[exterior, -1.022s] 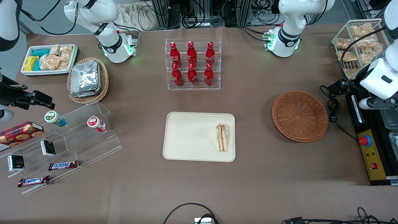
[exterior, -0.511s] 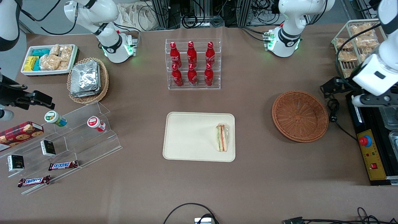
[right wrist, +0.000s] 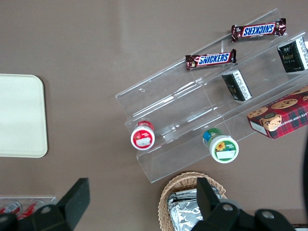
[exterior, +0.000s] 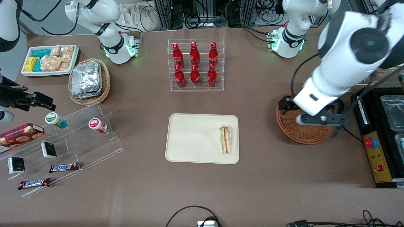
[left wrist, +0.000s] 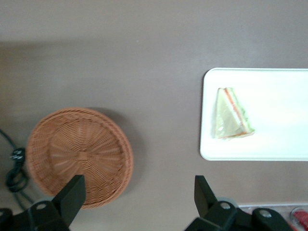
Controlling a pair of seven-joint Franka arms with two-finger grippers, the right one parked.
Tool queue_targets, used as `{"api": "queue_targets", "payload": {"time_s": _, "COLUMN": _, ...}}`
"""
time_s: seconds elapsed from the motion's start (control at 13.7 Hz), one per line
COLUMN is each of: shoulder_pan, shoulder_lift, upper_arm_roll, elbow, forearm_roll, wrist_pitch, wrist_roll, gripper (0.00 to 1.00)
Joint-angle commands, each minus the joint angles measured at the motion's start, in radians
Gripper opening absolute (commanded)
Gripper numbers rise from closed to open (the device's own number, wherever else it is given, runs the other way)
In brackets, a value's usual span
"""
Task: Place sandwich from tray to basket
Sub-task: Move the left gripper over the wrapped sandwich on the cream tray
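Observation:
My gripper (exterior: pixel 285 105) hangs high above the edge of the round brown wicker basket (exterior: pixel 306 134), largely hidden by its own arm in the front view. In the left wrist view the gripper (left wrist: pixel 139 190) is open with nothing between its fingers. The basket (left wrist: pixel 82 154) shows whole there, apart from the part one finger covers. A wrapped sandwich wedge (exterior: pixel 225 139) lies on the white rectangular tray (exterior: pixel 192 138), near the tray's edge on the basket's side. The wedge (left wrist: pixel 231 115) looks triangular on the tray (left wrist: pixel 284 144) in the left wrist view.
A clear rack of red bottles (exterior: pixel 195 78) stands farther from the front camera than the tray. Toward the working arm's end sits a black appliance with a yellow panel (exterior: pixel 377 157). A clear stepped shelf (exterior: pixel 72 142) with snacks lies toward the parked arm's end; a black cable (exterior: pixel 192 206) is nearest the camera.
The working arm has swung inward from its end of the table, past the black appliance, and its gripper is now over the basket. The sandwich, tray and basket have not moved.

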Motion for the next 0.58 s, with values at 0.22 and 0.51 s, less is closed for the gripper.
{"api": "queue_targets", "payload": {"time_s": 0.22, "shoulder_pan": -0.162, "shoulder_lift": 0.157, "upper_arm_roll": 0.008, "elbow": 0.044, "forearm_roll": 0.070, "wrist_pitch": 0.129, "wrist_roll": -0.212, "gripper": 1.00}}
{"api": "queue_targets", "payload": {"time_s": 0.51, "shoulder_pan": -0.199, "shoulder_lift": 0.254, "upper_arm_roll": 0.008, "elbow": 0.047, "forearm_roll": 0.076, "wrist_pitch": 0.224, "wrist_roll": -0.272, "gripper": 1.00}}
